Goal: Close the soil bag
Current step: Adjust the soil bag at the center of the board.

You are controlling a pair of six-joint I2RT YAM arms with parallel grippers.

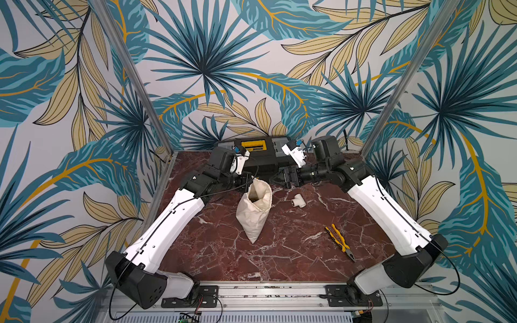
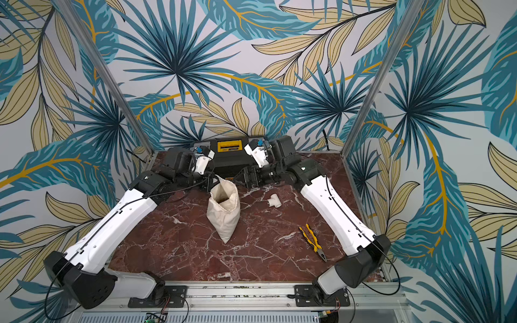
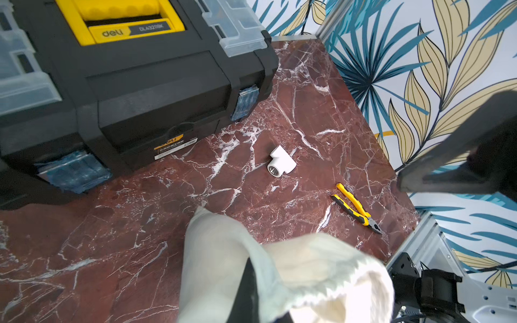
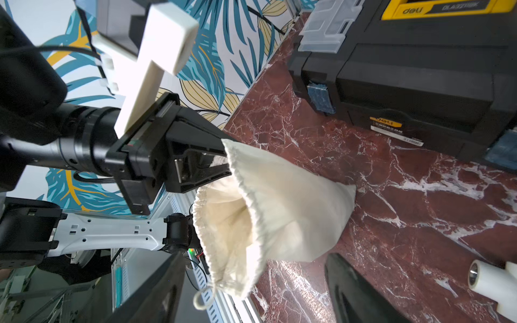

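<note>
While the left gripper [image 4: 226, 158] pinches the rim of the soil bag [image 1: 253, 212], which hangs open-mouthed above the marble table [image 1: 223, 257] before the black toolbox [image 3: 134, 84], the right gripper [image 1: 275, 177] hangs just beside it, jaws apart, empty. The toolbox's yellow label [image 3: 128, 30] reads "deli", then a code beginning "DL432".

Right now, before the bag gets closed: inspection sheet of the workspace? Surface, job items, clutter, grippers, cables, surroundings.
Surface: red-brown marble tabletop; no spills seen.
Job's things: cloth bag hanging, mouth open; cord loop hangs from its rim.
Clutter: white pipe fitting and yellow pliers lying apart from the bag; black toolbox at the far edge.
Grippers: left gripper shut on the bag's rim; right gripper open near the mouth, gripping nothing.
Cables: black cables run along both arms, looping at the bases.
Surroundings: leaf-print walls, metal posts.
</note>
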